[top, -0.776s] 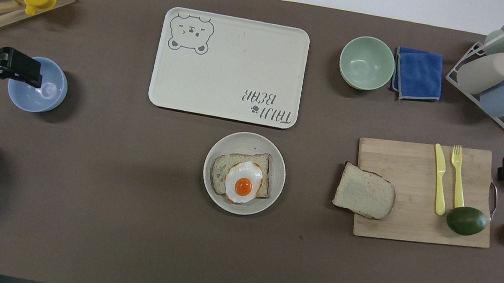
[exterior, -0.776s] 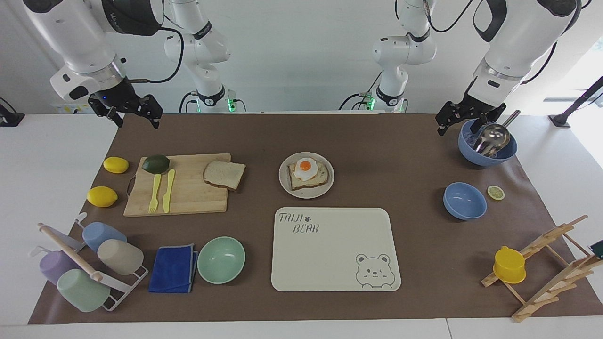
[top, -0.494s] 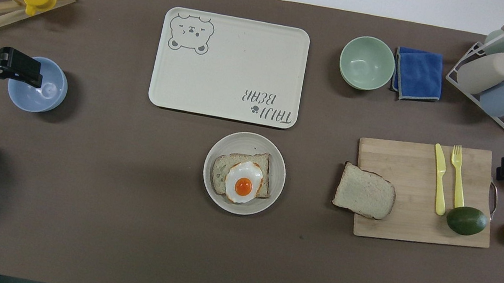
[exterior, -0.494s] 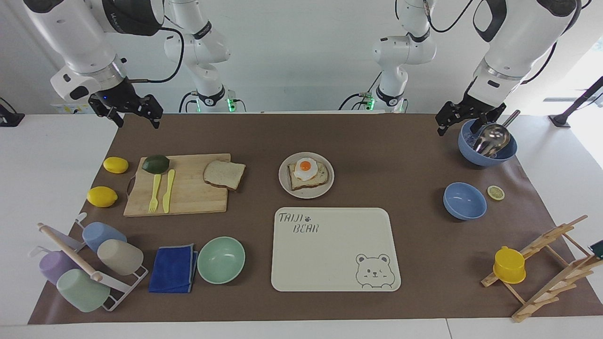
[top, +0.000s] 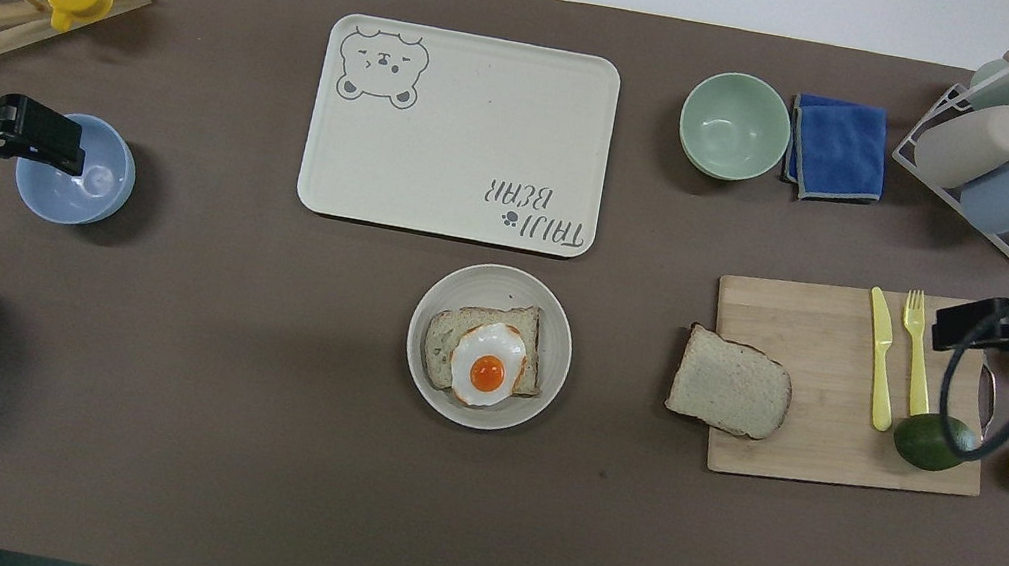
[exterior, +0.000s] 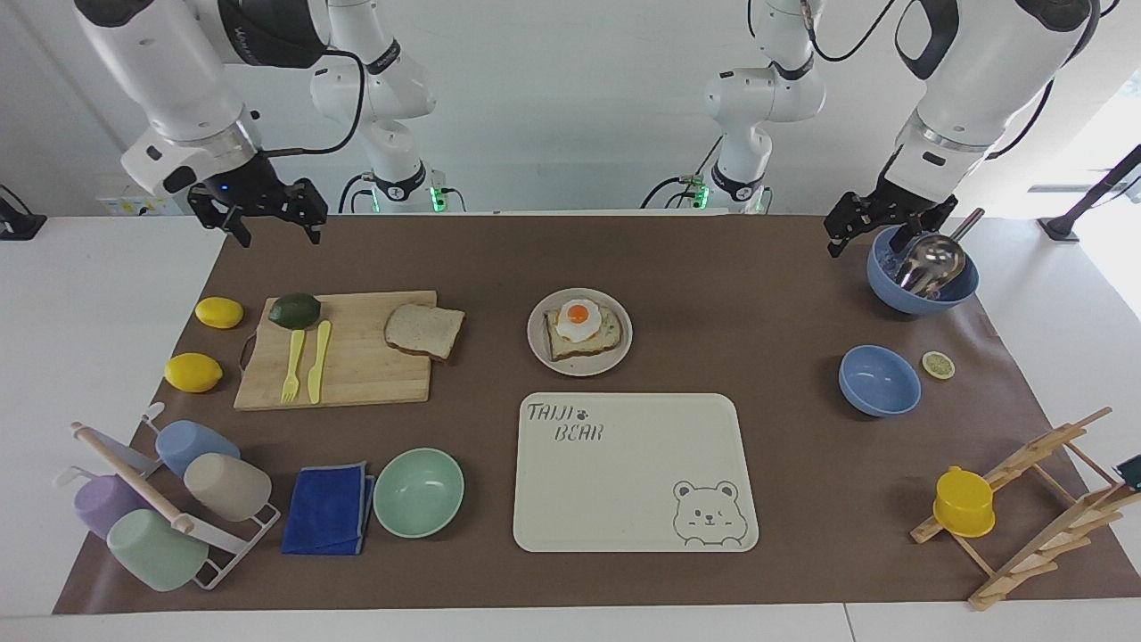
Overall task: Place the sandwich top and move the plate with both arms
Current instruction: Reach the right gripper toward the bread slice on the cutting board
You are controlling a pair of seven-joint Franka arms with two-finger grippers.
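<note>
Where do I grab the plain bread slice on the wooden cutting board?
Take the plain bread slice from above, at the corner overhanging the wooden cutting board toward the round beige plate. It lies flat, so only that edge probably leaves room beneath. The right gripper is closest and open.

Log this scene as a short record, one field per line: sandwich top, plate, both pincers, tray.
sandwich top: flat on the cutting board, at the board's end toward the plate, untouched
plate: holds the egg-topped bread; nearer the robots than the bear tray
right pincer: open, empty, in the air over the mat's edge near the board
left pincer: open, empty, waiting in the air near the small empty blue bowl
</note>
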